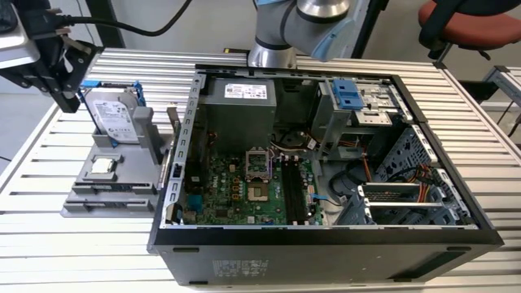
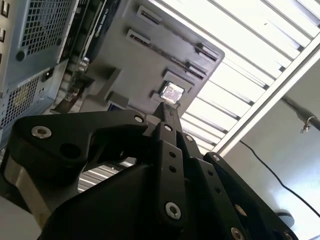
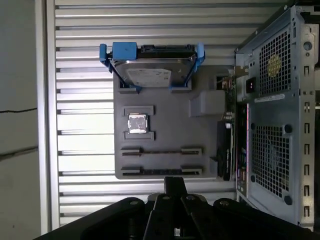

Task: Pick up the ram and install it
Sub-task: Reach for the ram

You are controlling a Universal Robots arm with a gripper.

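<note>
- Gripper [image 3: 175, 183] hangs above the grey parts holder [image 3: 170, 115], jaws drawn together, empty;
- lowered so, it could butt the ram [image 3: 161, 150] on its thin edge rather than straddle it

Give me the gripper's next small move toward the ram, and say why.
Probably shift the gripper until it is centred over the ram, the thin stick standing in the grey holder's slot beside the loose processor. In the first wrist view the gripper looks shut on nothing, hangs above the holder and sits off to one side of the stick, near the holder's edge.
</note>
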